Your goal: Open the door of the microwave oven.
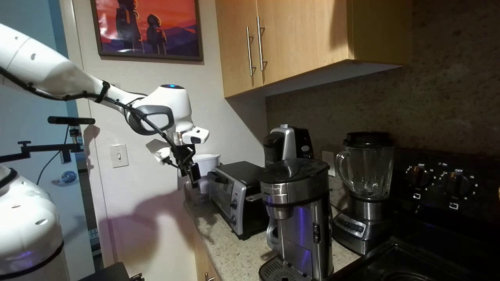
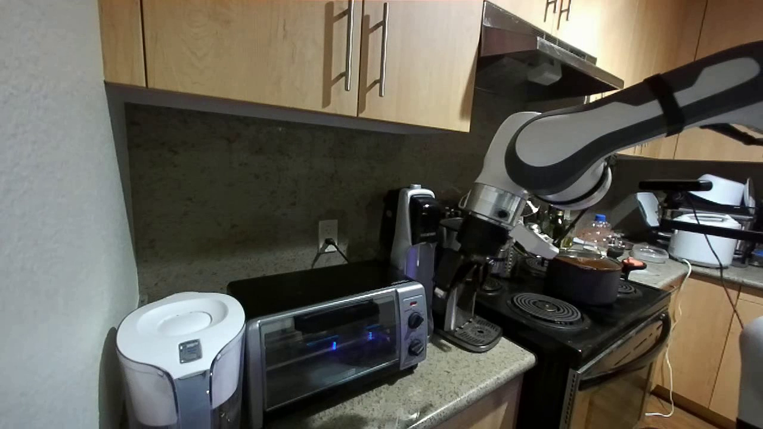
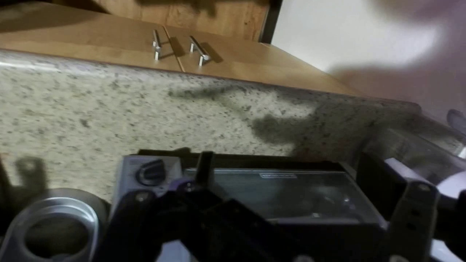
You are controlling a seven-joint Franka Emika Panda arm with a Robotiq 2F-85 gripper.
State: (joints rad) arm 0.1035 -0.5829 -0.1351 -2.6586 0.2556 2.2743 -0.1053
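The toaster oven (image 1: 254, 214), a small silver-grey box with a black top, stands on the counter; it also shows in an exterior view (image 2: 322, 289). Its door (image 2: 331, 345), dark glass in a silver frame, looks shut. The door also shows in an exterior view (image 1: 222, 195), with a dark bar along its top, and in the wrist view (image 3: 291, 196). My gripper (image 1: 193, 179) points down in front of the oven's upper front edge. In the wrist view my gripper (image 3: 291, 162) is open, its fingers wide apart over the door with nothing between them. Contact cannot be made out.
A white water pitcher (image 2: 185, 351) stands beside the oven near the wall. A tall steel coffee maker (image 1: 299, 218) stands at its knob side. A blender (image 1: 367, 175) and the black stove (image 2: 548, 322) lie beyond. Wooden cabinets (image 2: 250, 53) hang above the counter (image 2: 459, 381).
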